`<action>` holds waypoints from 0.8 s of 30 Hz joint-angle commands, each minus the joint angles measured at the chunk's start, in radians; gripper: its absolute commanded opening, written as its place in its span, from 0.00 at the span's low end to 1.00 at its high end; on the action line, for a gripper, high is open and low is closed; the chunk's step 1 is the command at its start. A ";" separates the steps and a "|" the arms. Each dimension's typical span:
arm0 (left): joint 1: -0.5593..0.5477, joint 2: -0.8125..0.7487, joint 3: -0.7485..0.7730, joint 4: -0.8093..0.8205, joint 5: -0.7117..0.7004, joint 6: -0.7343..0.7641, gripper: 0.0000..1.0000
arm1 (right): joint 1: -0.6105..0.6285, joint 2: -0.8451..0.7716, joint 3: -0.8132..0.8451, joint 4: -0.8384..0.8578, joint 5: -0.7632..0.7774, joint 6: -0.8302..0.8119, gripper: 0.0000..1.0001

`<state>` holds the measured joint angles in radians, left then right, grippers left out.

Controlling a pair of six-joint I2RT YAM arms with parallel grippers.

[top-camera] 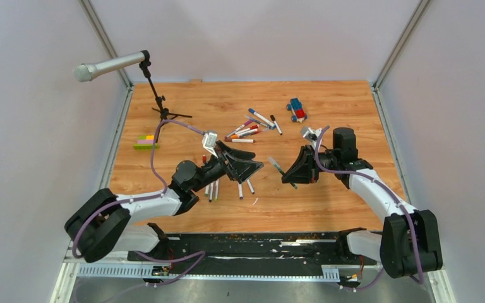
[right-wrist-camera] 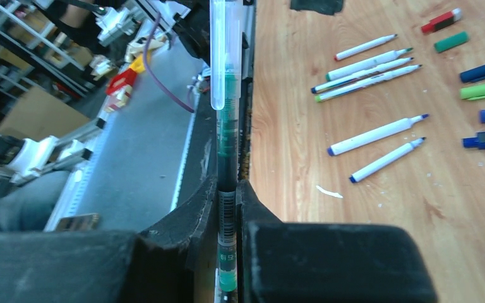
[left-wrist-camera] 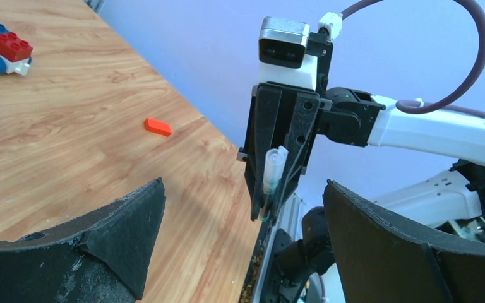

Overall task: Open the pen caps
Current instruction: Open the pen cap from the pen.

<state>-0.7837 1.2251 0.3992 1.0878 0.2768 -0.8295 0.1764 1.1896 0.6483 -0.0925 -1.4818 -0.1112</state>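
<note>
- Two pincers face each other. The right pincer (right-wrist-camera: 228,189) is clamped on one green pen (right-wrist-camera: 226,126) with its clear cap (right-wrist-camera: 218,57) on the tip. The left pincer (top-camera: 249,165) gapes wide and holds nothing.
- Six white-barrelled pens (right-wrist-camera: 376,135) lie uncapped on the tabletop (top-camera: 341,132) by the left pincer (the far heap (top-camera: 250,129) is too tangled to count).
- Bare wood shows between the pincers and along the right edge.
- Around them are one toy car (top-camera: 297,110), one brick bar (top-camera: 145,144), one orange block (left-wrist-camera: 158,126) and a microphone stand (top-camera: 156,96) at the far left.
</note>
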 commanded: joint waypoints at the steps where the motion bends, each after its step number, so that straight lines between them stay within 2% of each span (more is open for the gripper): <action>1: -0.005 0.108 0.038 0.282 -0.031 -0.119 1.00 | 0.018 0.036 0.046 0.111 -0.075 0.167 0.00; 8: -0.038 0.234 0.116 0.342 -0.010 -0.145 0.90 | 0.020 0.050 0.044 0.110 -0.057 0.168 0.00; 14: -0.062 0.319 0.153 0.406 0.004 -0.190 0.68 | 0.020 0.054 0.043 0.116 -0.043 0.185 0.00; 20: -0.081 0.360 0.169 0.417 0.007 -0.199 0.54 | 0.020 0.051 0.042 0.123 -0.035 0.198 0.00; 24: -0.083 0.364 0.172 0.409 0.010 -0.196 0.40 | 0.020 0.052 0.038 0.131 -0.029 0.206 0.00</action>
<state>-0.8593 1.5883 0.5373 1.4406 0.2802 -1.0271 0.1932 1.2404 0.6559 -0.0113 -1.5009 0.0776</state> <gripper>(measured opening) 0.451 0.107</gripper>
